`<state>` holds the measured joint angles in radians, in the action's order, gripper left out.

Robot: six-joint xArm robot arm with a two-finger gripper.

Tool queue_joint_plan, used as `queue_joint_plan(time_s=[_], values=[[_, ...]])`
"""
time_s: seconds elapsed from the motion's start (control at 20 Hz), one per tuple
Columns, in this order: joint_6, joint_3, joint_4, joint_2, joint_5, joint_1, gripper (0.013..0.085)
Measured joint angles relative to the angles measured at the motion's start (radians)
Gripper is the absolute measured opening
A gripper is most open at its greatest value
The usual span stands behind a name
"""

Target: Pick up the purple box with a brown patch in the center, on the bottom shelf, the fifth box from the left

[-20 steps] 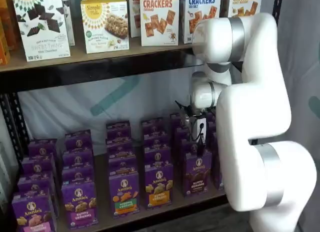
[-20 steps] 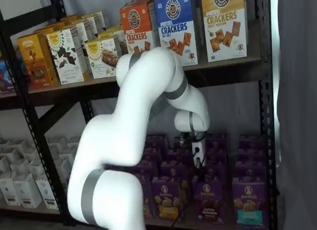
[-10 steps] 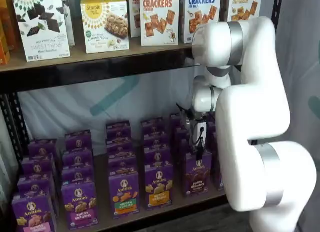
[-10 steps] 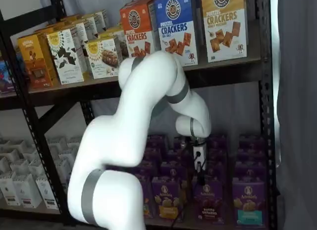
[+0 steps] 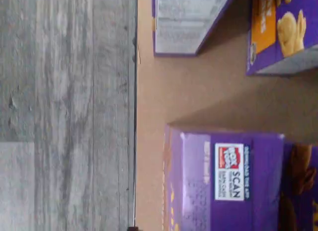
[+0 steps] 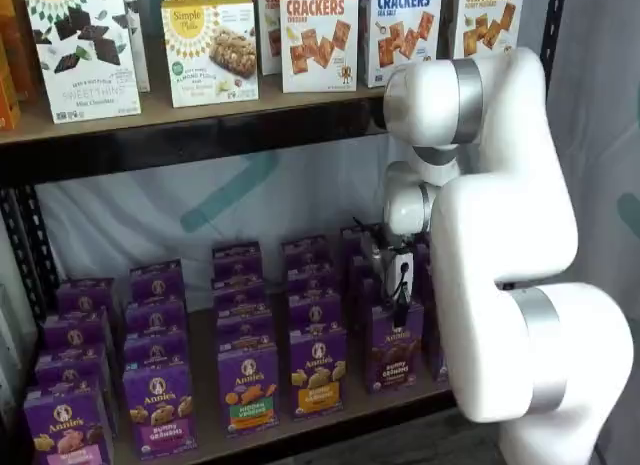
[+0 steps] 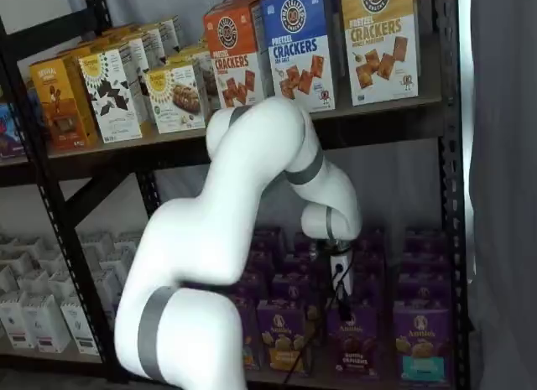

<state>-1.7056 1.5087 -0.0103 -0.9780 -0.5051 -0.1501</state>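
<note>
Both shelf views show the white arm (image 6: 500, 245) bent down in front of the bottom shelf (image 6: 330, 417), its gripper (image 6: 399, 290) hanging just above the front purple box (image 6: 394, 345) with the dark brown patch. That box stands upright at the shelf's front edge, with an orange-centred purple carton (image 6: 318, 369) just beside it at 9 o'clock and more purple cartons (image 6: 300, 275) lined up behind. In a shelf view the gripper (image 7: 339, 283) sits low over the same box (image 7: 352, 340), a black cable (image 7: 312, 344) trailing down at 7 o'clock and a teal-striped carton (image 7: 419, 340) standing at 3 o'clock. The fingers are too small and dark against the cartons to make out, so I cannot tell whether they are spread or closed; nothing shows them touching the box. Wrist view, turned on its side, looks down on the box's purple top flap (image 5: 228, 176) with a white scan label (image 5: 231, 171), the brown shelf board (image 5: 198, 97) around it, two neighbouring cartons close by, and grey plank floor (image 5: 64, 112) beyond the shelf edge. Cracker boxes (image 6: 319, 35) fill the shelf above.
</note>
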Motion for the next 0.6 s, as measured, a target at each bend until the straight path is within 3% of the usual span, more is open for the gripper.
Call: queue_joint_plan(time_s=[0.6], values=[[0.005,0.071,-0.020,-0.070,-0.028,-0.013,0.0850]])
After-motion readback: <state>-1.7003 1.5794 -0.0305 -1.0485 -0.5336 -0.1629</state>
